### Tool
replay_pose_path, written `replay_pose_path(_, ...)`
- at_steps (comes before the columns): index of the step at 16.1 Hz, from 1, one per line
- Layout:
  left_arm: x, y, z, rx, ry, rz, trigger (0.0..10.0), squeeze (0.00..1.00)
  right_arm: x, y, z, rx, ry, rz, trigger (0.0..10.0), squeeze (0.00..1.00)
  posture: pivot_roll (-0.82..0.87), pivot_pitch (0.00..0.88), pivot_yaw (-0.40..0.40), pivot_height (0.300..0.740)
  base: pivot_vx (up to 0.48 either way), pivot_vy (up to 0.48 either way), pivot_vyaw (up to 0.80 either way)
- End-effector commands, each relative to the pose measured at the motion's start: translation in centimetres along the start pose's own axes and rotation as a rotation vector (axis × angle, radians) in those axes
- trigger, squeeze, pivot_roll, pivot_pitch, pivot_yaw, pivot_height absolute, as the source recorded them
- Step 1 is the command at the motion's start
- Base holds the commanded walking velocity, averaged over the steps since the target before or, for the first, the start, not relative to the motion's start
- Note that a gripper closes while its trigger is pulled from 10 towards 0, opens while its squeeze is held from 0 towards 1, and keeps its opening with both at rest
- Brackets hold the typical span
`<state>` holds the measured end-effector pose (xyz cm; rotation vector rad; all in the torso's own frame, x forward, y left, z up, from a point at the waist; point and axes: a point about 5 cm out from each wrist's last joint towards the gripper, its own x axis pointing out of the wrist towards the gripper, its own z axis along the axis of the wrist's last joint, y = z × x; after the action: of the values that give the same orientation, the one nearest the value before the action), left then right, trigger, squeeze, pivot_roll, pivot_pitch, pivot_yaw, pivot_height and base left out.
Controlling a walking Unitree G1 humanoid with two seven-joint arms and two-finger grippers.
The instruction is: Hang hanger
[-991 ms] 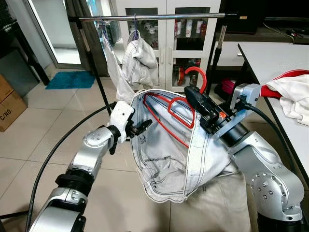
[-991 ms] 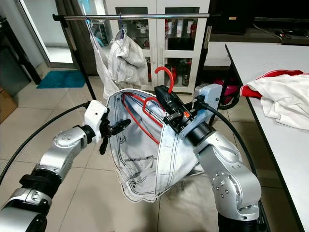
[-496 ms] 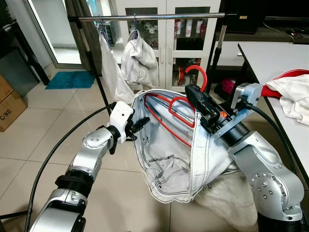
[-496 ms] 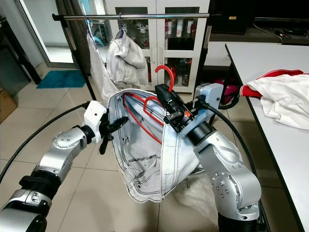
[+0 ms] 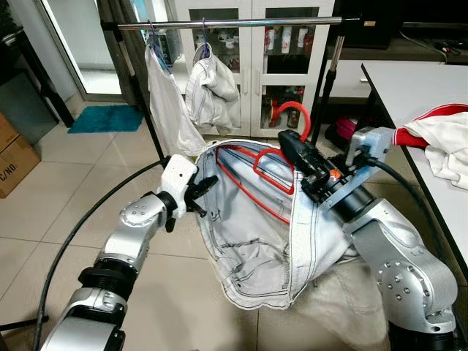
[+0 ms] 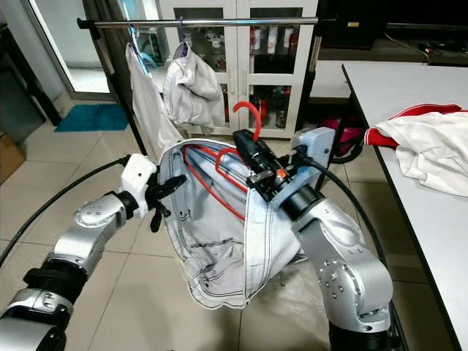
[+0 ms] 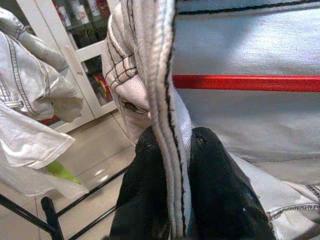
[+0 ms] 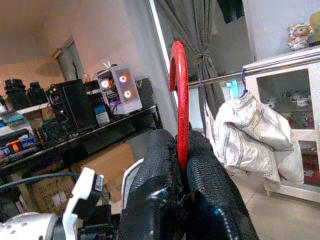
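The right gripper [image 5: 292, 152] pinches the red plastic hanger [image 5: 257, 162] inside pale denim jeans [image 5: 252, 234]; the left gripper [image 5: 203, 186] clamps their waistband. The horizontal chrome rail [image 5: 241, 24] lies above, ahead.

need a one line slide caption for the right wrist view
Right gripper shut on the red hanger hook, with the clothes rail and a hung white garment beyond.
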<state>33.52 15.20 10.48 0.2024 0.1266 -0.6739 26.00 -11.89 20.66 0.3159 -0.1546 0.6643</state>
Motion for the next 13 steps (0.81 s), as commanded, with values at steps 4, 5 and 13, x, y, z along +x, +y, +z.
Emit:
replay_pose_path(4, -1.8, 2.5, 1.1, 0.013, -0.007, -0.019, 0.0, 0.0, 0.0, 0.3, 0.5, -0.07, -0.004, 0.004, 0.0, 0.0, -0.19, 0.0, 0.102, 0.74, 0.0, 0.0, 0.0)
replay_pose_path(5, -2.5, 3.2, 1.8, 0.029, -0.005, -0.06, 0.0, 0.0, -0.4, 0.2, 0.1, -0.099, 0.036, 0.011, 0.0, 0.0, -0.18, 0.0, 0.096, 0.74, 0.0, 0.0, 0.0)
replay_pose_path(13, -4.9, 5.7, 9.3, 0.046, -0.149, -0.241, 0.0, 0.0, -1.0, 1.1, -3.3, -0.257, 0.305, 0.172, 0.0, 0.0, -0.17, 0.0, 0.082, 0.74, 0.0, 0.0, 0.0)
